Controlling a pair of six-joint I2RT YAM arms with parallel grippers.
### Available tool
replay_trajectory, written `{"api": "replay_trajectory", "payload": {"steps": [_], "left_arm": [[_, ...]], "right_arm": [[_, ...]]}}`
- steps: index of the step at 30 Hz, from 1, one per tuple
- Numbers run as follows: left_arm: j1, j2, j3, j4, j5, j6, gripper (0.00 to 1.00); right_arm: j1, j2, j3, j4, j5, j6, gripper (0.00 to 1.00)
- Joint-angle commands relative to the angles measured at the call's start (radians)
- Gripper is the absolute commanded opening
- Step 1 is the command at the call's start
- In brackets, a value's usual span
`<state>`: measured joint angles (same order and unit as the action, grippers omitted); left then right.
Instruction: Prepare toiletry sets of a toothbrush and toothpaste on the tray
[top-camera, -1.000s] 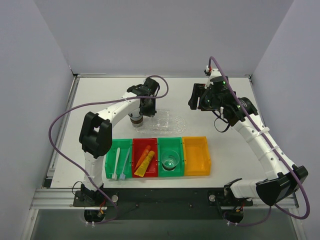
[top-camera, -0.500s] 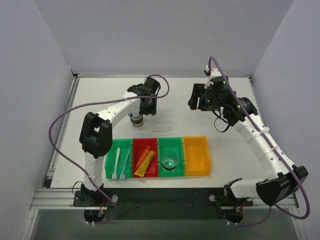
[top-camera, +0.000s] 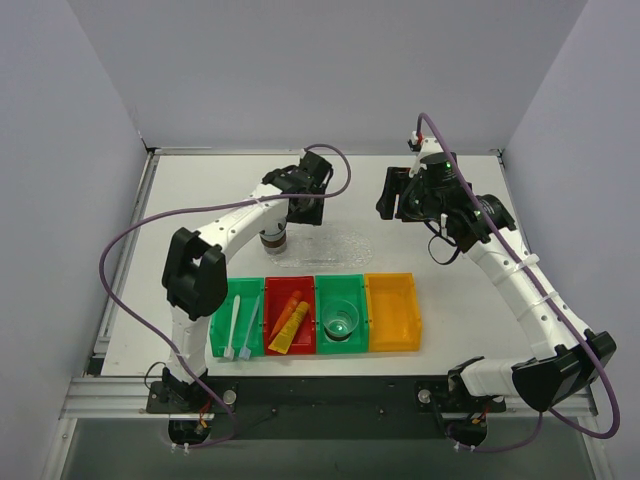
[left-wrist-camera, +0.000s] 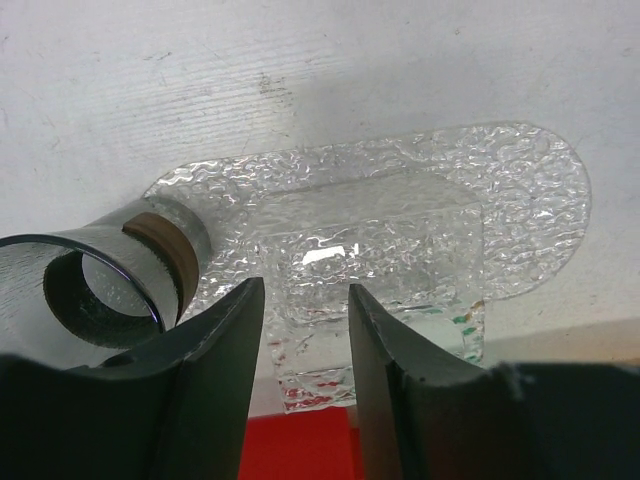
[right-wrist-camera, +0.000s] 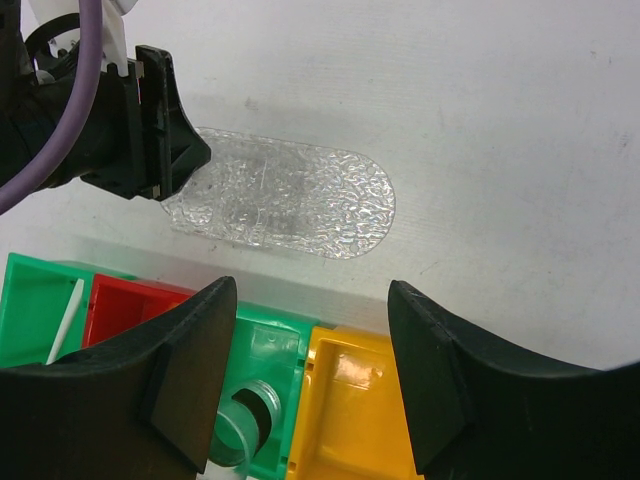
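The clear bumpy tray (top-camera: 340, 243) lies on the table behind the bins; it also shows in the left wrist view (left-wrist-camera: 500, 200) and the right wrist view (right-wrist-camera: 300, 200). A white toothbrush (top-camera: 233, 325) and a pale blue toothbrush (top-camera: 248, 325) lie in the left green bin (top-camera: 222, 330). An orange tube (top-camera: 288, 312) and a yellow-orange tube (top-camera: 290, 332) lie in the red bin (top-camera: 303, 290). My left gripper (top-camera: 305, 200) (left-wrist-camera: 305, 290) is open and empty above the tray's left part. My right gripper (top-camera: 400, 195) (right-wrist-camera: 310, 290) is open and empty, raised right of the tray.
A clear round cup (top-camera: 272, 240) (left-wrist-camera: 100, 290) stands on the tray's left end, just left of my left fingers. Another clear cup (top-camera: 340, 320) (right-wrist-camera: 240, 420) sits in the middle green bin. The orange bin (top-camera: 392, 312) (right-wrist-camera: 360, 400) holds nothing.
My left gripper has moved up a little, near the cup on the tray's left end. The cup, the tray and the right arm have not moved.
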<state>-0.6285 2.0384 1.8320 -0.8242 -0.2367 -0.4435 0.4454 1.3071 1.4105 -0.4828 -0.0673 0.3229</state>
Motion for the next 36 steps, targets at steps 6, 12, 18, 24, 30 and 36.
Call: {"api": "replay_trajectory", "payload": {"steps": [6,12,18,24,30,36], "left_arm": [[-0.062,-0.029,0.107,-0.036,0.014,-0.011,0.5],[-0.089,-0.018,0.096,-0.03,0.066,-0.08,0.5],[-0.103,-0.004,0.081,-0.013,0.08,-0.124,0.5],[-0.111,0.026,0.096,-0.012,0.047,-0.121,0.51],[-0.112,0.077,0.142,-0.024,0.037,-0.109,0.51],[-0.111,0.109,0.158,-0.018,0.039,-0.092,0.51]], "right_arm": [[-0.005,-0.041,0.01,0.004,0.064,0.021,0.57],[-0.01,-0.084,-0.016,0.003,0.08,0.031,0.57],[-0.01,-0.108,-0.048,0.003,0.046,0.05,0.57],[-0.008,-0.135,-0.067,0.004,0.043,0.05,0.57],[-0.01,-0.155,-0.076,0.006,0.035,0.051,0.57],[-0.01,-0.161,-0.073,0.004,0.032,0.051,0.57]]}}
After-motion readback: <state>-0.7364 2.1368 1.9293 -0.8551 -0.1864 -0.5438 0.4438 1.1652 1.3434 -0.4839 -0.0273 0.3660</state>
